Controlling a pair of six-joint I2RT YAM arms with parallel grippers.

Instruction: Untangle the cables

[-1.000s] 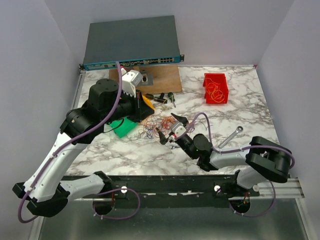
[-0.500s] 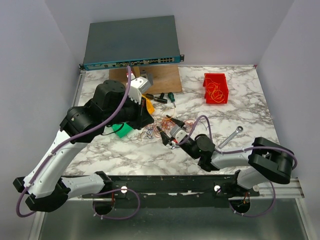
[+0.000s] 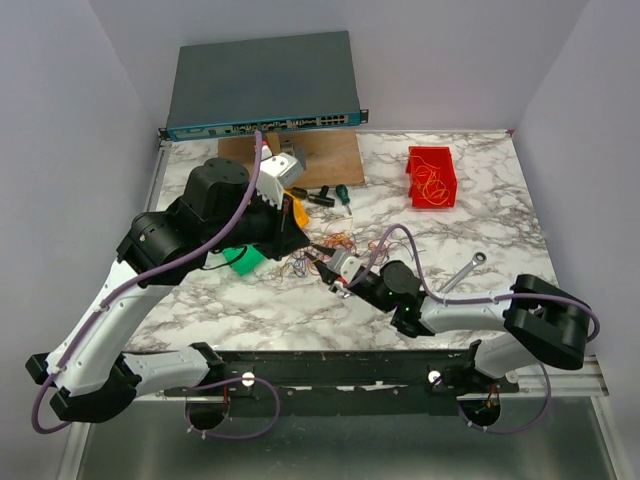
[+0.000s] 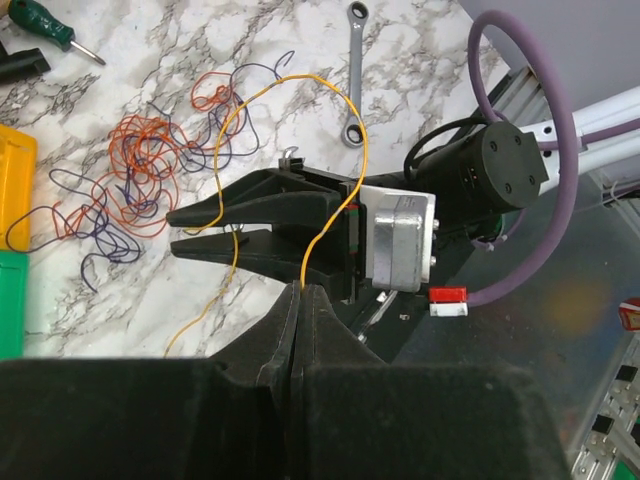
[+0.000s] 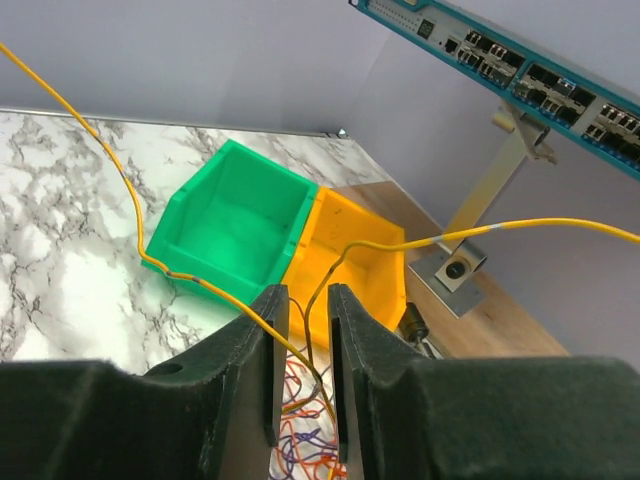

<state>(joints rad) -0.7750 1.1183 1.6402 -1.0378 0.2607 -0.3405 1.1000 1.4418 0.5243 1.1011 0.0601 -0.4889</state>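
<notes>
Rightward, the red bin [image 3: 413, 176] holds curled orange and yellow cables [image 3: 433, 186].

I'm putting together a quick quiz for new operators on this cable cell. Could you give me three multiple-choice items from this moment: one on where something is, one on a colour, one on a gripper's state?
1. Where does the red bin stand?
A) far right part of the table
B) on the wooden board
C) against the green bin

2. What colour is the wire in the left gripper?
A) red
B) yellow
C) dark blue

3. How is the left gripper?
A) wide open
B) shut on a screwdriver
C) shut on the wire

Key: 1 A, the top view shows it alone on the marble at far right. 2 B, the left wrist view shows a yellow strand rising from its fingertips. 3 C, its fingers meet with that strand pinched between.
</notes>
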